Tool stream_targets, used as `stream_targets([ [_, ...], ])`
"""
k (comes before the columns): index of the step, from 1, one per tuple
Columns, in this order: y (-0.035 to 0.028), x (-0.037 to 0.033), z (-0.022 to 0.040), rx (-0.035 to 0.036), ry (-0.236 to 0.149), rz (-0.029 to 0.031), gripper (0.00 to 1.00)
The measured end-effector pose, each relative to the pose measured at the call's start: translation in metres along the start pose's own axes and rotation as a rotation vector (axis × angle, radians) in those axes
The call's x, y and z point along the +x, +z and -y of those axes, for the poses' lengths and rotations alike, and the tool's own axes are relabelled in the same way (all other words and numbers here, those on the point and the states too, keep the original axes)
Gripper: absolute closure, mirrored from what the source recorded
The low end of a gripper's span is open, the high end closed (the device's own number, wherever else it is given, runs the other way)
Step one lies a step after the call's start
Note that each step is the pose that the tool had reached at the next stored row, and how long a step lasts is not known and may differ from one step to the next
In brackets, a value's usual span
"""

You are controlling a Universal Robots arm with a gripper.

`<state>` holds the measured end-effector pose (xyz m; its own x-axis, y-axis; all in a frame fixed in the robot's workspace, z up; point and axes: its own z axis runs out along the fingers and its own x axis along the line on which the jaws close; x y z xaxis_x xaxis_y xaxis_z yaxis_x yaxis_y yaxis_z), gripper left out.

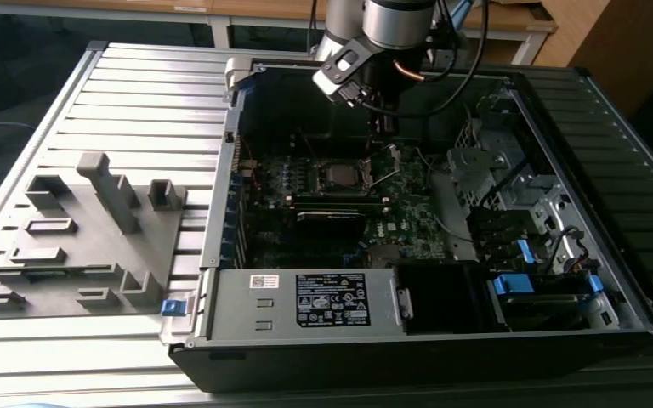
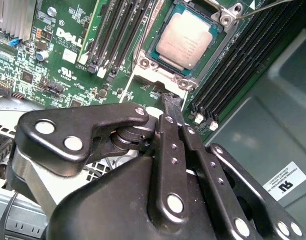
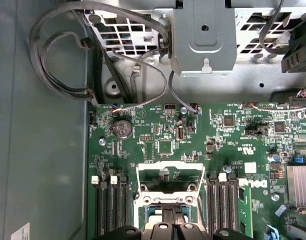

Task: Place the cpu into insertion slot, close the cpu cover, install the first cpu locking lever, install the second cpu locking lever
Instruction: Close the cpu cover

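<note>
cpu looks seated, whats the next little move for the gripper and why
Probably swing the cpu cover down over the cpu: the chip already sits in the insertion slot, the cover stands flipped open beside it, and the shut gripper is at the cover's edge.

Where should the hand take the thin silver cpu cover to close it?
Probably by its free crossbar, from above. The thin square silver metal cpu cover is swung open, hinged at the dark square insertion slot; that bar lies farthest from the hinge, unobstructed.
</note>
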<state>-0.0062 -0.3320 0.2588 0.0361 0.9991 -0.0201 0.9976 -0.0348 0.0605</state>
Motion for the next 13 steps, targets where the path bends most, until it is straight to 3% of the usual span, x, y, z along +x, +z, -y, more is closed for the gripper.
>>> stream_targets([
  [8,0.0004,0.0003,-0.0070,0.0000,0.000,0.0000,0.89],
  [13,0.0005,0.0003,-0.0076,0.0000,0.000,0.0000,0.89],
])
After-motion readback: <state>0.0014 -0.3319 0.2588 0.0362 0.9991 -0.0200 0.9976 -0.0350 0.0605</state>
